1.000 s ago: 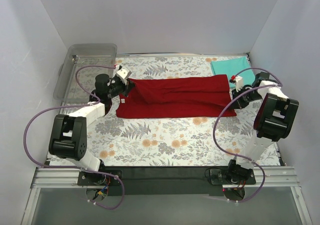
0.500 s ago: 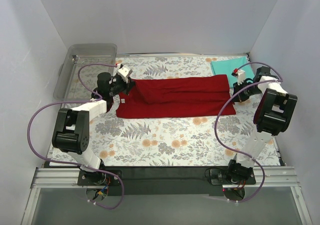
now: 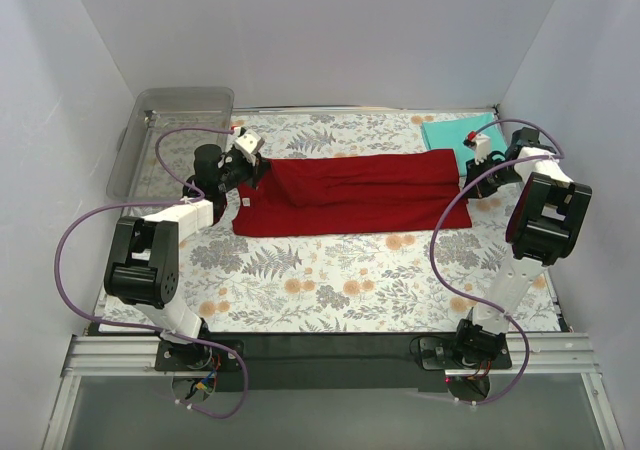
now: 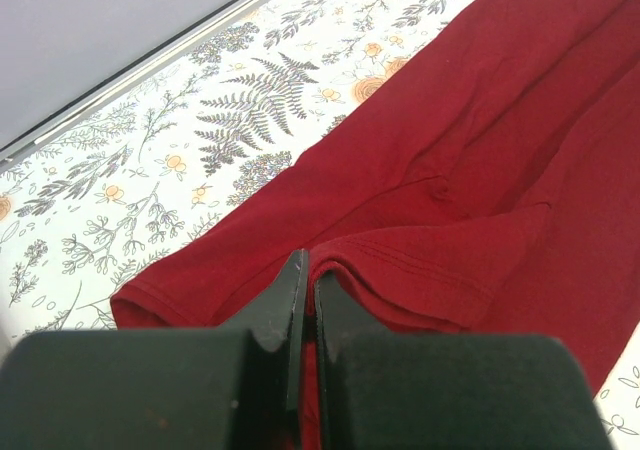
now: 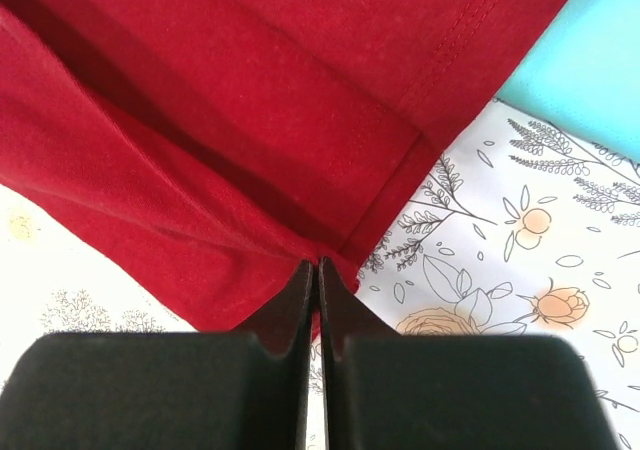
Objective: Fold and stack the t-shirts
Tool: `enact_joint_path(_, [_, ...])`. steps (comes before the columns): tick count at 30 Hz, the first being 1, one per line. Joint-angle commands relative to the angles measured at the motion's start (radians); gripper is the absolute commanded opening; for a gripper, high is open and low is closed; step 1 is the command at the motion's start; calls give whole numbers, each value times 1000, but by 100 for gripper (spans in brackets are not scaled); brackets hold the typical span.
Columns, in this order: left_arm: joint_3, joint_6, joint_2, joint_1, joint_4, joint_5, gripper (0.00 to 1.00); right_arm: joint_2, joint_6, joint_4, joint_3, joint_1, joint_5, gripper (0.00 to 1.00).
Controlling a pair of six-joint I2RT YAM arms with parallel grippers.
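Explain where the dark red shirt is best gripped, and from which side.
Probably at its short ends: the dark red shirt lies as a long folded band across the table, so the left gripper comes in from its left end, the right gripper from its right.

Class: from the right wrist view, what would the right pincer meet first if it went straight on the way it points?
The red shirt: its hem sits at the tips of the right pincer. The teal shirt lies off to the side.
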Motion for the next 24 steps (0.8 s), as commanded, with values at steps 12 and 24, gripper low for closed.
enact_joint_path(12, [78,-17,63,5,8,-17,0,5,77,58,50,10,7,19])
enact_joint_path(24, [176,-103,207,-4,11,-72,1,-156,274,302,-84,25,8,20])
